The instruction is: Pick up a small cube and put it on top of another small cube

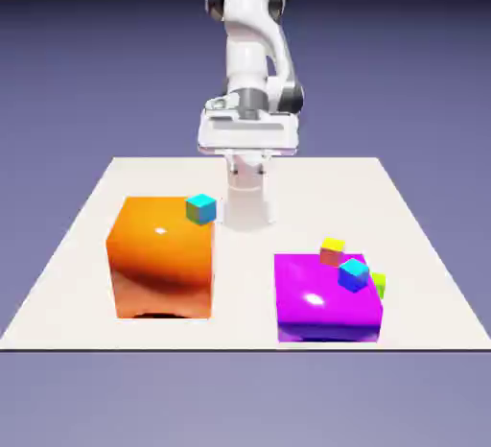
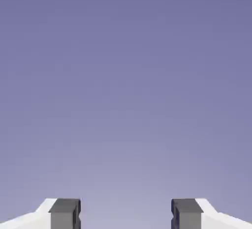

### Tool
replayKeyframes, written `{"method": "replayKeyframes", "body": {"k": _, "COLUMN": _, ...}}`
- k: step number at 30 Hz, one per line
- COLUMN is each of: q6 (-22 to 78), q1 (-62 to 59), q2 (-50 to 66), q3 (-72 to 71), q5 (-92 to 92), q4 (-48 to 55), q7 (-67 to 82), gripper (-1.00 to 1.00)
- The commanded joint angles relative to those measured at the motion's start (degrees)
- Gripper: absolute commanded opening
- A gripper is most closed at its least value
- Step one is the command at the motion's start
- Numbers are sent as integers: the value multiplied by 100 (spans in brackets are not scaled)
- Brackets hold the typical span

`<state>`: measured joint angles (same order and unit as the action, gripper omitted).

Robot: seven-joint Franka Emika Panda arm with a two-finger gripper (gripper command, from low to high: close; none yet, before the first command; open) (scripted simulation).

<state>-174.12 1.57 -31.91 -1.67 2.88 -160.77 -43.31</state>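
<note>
Behind the magenta block (image 1: pixel 326 301), at its far right corner, the lime-green small cube (image 1: pixel 380 284) barely peeks out. Hand (image 2: pixel 126 214) hangs empty, fingers apart, facing only backdrop; it should descend vertically, avoiding the neighbouring blue-and-cyan cube (image 1: pixel 353 273).

Two big blocks: orange block (image 1: pixel 160 258) left of frame, magenta block (image 1: pixel 326 299) lower right. Four small cubes: blue-cyan (image 1: pixel 200 208), yellow-red (image 1: pixel 332 250), blue-cyan (image 1: pixel 353 274), lime-green (image 1: pixel 379 285).

Pale table (image 1: pixel 86 234), plain blue-violet backdrop (image 1: pixel 96 52)
</note>
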Motion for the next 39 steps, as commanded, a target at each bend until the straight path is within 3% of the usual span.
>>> {"method": "replayKeyframes", "body": {"k": 1, "q6": 176, "q1": 45, "q2": 208, "q3": -168, "q5": 198, "q4": 132, "q7": -38, "gripper": 0}}
{"method": "replayKeyframes", "body": {"k": 21, "q6": 3782, "q1": 847, "q2": 4361, "q3": -3390, "q5": 3892, "q4": 2803, "q7": -702, "gripper": 0}}
{"method": "replayKeyframes", "body": {"k": 37, "q6": 7573, "q1": 560, "q2": 7627, "q3": -4558, "q5": 4029, "q4": 5224, "q7": -312, "gripper": 0}}
{"method": "replayKeyframes", "body": {"k": 39, "q6": 7325, "q1": 545, "q2": 7786, "q3": -4408, "q5": 4218, "q4": 5084, "q7": -413, "gripper": 0}}
